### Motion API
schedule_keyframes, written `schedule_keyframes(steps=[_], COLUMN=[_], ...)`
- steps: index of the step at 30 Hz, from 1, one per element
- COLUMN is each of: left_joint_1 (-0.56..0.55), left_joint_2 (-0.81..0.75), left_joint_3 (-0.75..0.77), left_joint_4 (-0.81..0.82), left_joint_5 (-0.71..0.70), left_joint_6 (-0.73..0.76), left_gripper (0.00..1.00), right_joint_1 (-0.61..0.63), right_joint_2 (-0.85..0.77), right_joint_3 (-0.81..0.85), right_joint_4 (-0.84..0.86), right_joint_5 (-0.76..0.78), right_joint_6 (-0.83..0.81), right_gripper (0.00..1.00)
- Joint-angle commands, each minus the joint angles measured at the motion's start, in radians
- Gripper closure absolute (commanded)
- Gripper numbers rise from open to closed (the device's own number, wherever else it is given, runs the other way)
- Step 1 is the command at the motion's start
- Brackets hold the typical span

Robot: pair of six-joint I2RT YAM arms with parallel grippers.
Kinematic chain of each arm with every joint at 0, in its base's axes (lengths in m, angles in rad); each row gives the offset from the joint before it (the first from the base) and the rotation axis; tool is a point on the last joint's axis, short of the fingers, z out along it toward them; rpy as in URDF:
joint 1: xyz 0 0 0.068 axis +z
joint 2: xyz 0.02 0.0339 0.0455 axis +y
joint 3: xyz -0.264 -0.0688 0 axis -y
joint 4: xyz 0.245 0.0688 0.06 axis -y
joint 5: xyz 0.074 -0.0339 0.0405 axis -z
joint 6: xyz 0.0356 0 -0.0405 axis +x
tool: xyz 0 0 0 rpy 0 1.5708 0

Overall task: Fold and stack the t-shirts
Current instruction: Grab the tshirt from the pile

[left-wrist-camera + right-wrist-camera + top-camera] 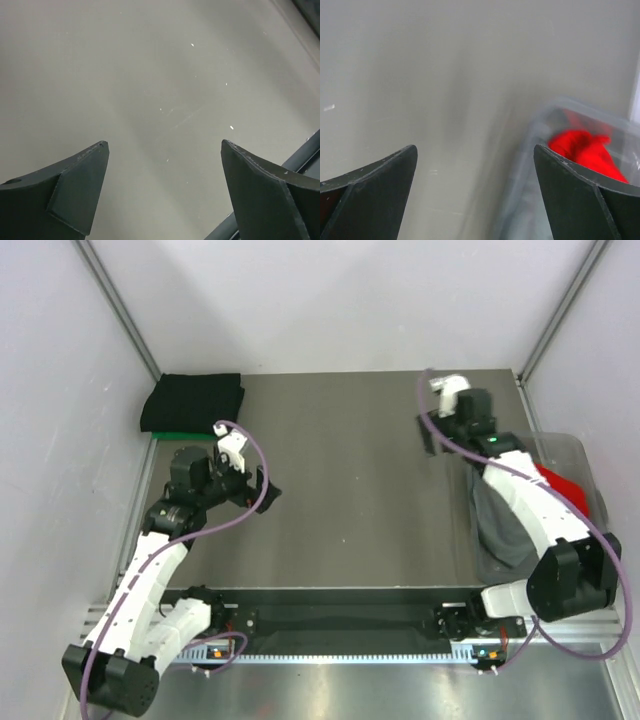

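Far-left corner: folded black shirt (192,400) on a green shirt (178,436), close to the left wall (60,440). Right edge: bin (578,452) holding red shirt (562,486) and grey shirt (500,530). Wide stretch of matte grey table (350,510) between the two. Left gripper (264,492) over the table left of centre, jaws wide apart, nothing held. Right gripper (430,432) just beside the bin's far-left corner, jaws wide apart, nothing held. White walls left, right and behind.
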Motion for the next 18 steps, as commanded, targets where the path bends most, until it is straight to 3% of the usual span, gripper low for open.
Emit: schedule_keyframes(steps=[1, 3, 6, 10, 13, 15, 18], left_joint_1=[0.01, 0.008, 0.01, 0.01, 0.01, 0.01, 0.01], left_joint_2=[-0.036, -0.03, -0.003, -0.009, -0.041, -0.038, -0.018], left_joint_3=[-0.005, 0.014, 0.029, 0.02, 0.009, 0.015, 0.032], left_joint_4=[0.007, -0.064, -0.151, -0.184, -0.162, -0.168, -0.188], left_joint_5=[0.055, -0.006, -0.072, -0.091, -0.093, -0.082, -0.073], left_joint_6=[0.059, 0.114, 0.177, 0.202, 0.197, 0.194, 0.194], left_gripper=[0.03, 0.09, 0.12, 0.14, 0.14, 0.14, 0.14], right_joint_1=[-0.251, -0.392, -0.457, -0.488, -0.512, -0.534, -0.566], right_joint_2=[-0.039, -0.063, -0.116, -0.198, -0.232, -0.235, -0.208], right_joint_3=[0.066, 0.075, 0.034, -0.093, -0.211, -0.244, -0.284], right_joint_4=[-0.055, -0.077, -0.108, -0.083, -0.045, -0.013, 0.0], right_joint_5=[-0.201, -0.234, -0.159, 0.002, 0.071, 0.096, 0.133], right_joint_6=[0.038, -0.012, -0.159, -0.301, -0.367, -0.395, -0.416], right_gripper=[0.0, 0.02, 0.12, 0.25, 0.38, 0.52, 0.58])
